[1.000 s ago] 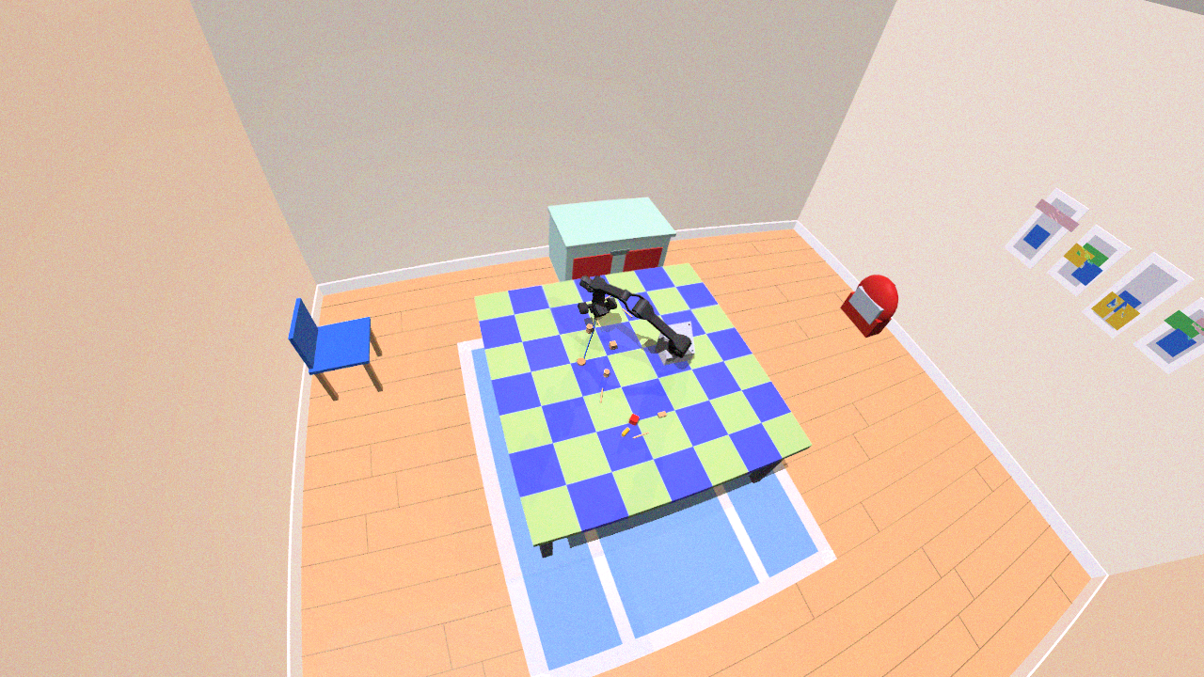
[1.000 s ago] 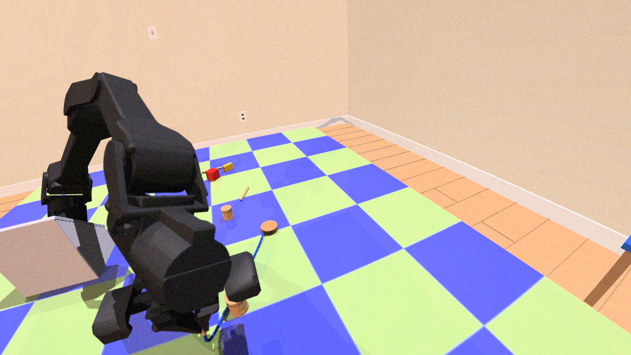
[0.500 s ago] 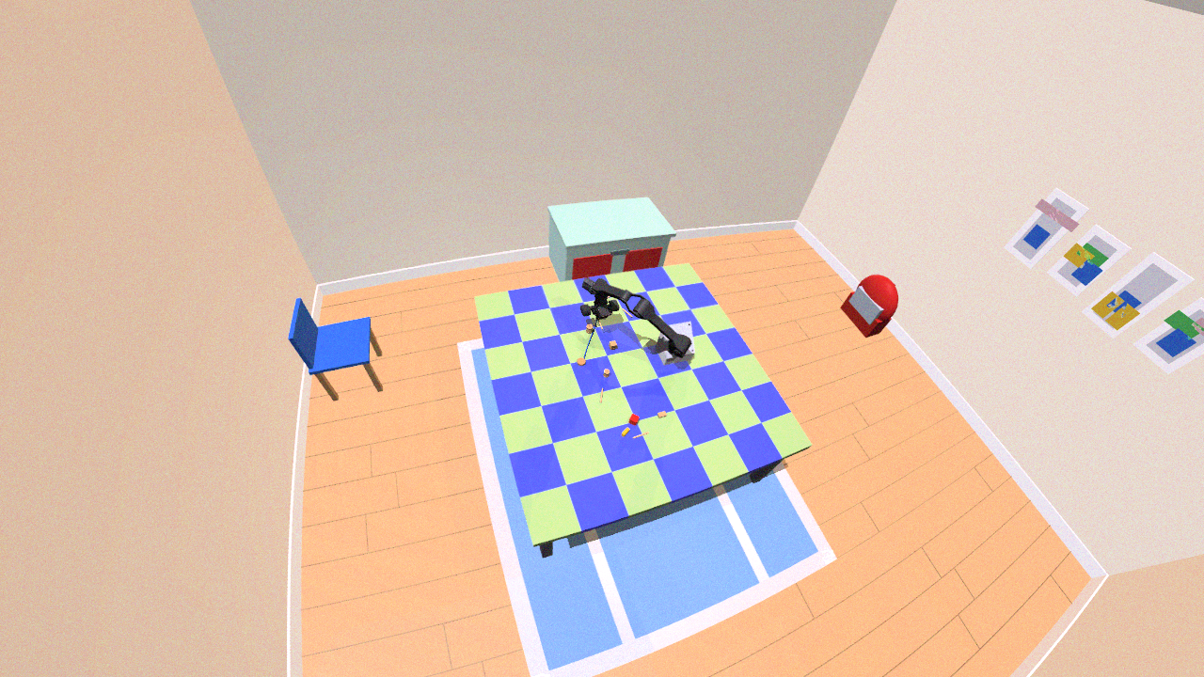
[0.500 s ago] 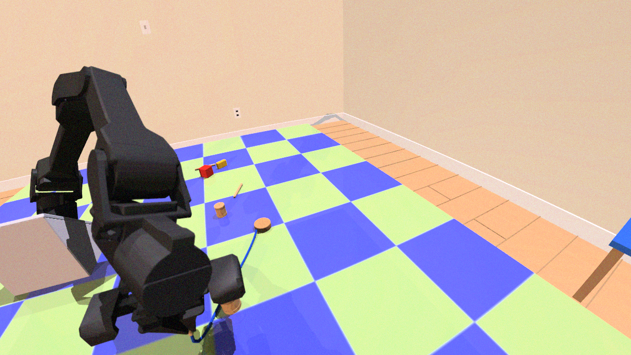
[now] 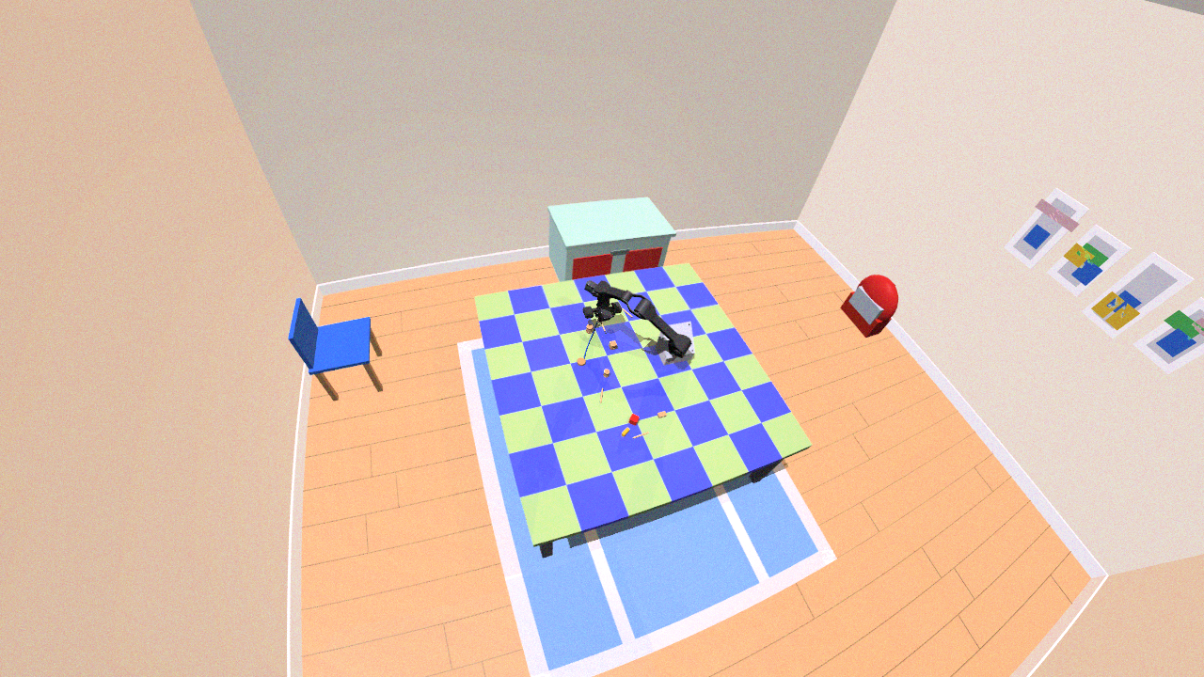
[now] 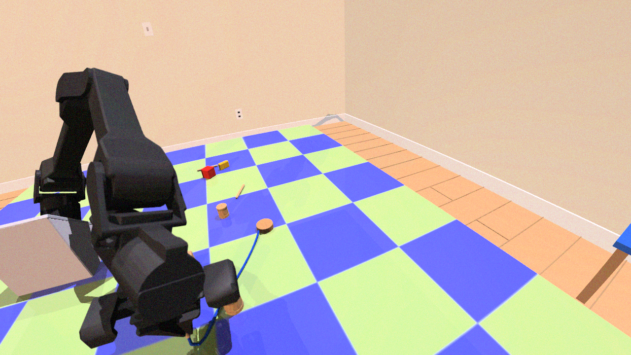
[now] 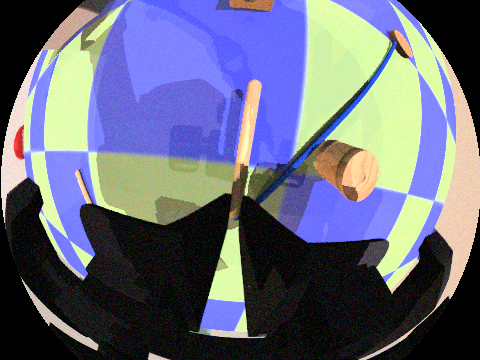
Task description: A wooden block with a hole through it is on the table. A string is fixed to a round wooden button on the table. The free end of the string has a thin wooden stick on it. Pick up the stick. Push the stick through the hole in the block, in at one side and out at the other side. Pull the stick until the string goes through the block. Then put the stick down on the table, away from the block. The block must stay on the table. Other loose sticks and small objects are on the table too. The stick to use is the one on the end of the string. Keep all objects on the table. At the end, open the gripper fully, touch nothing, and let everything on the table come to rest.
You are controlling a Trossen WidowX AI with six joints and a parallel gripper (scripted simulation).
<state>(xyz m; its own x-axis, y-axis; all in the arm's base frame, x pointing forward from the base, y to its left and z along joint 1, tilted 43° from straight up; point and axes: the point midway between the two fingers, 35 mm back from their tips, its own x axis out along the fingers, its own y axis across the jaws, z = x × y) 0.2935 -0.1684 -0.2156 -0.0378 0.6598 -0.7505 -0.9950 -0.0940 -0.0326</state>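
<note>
My gripper (image 6: 189, 332) (image 7: 235, 202) is shut on one end of the wooden stick (image 7: 248, 132), held above the table; the stick's other end points away from the fingers. The blue string (image 5: 586, 343) (image 6: 248, 260) (image 7: 350, 109) leaves the gripped end and runs to the round wooden button (image 5: 580, 361) (image 6: 264, 226) (image 7: 401, 44). It passes close to a barrel-shaped wooden piece (image 5: 590, 329) (image 6: 233, 305) (image 7: 349, 169); contact is unclear. The wooden block (image 5: 612, 344) (image 7: 251, 5) is on the table, cut off at the top of the wrist view. Its hole is barely visible.
Another wooden barrel (image 5: 606, 371) (image 6: 222, 211) and a loose stick (image 5: 601, 395) (image 6: 239, 191) lie beyond the button. A red cube (image 5: 634, 418) (image 6: 208, 172) and yellow piece (image 5: 625, 432) (image 6: 223, 164) are farther off. Another thin stick (image 7: 84, 187) is left in the wrist view.
</note>
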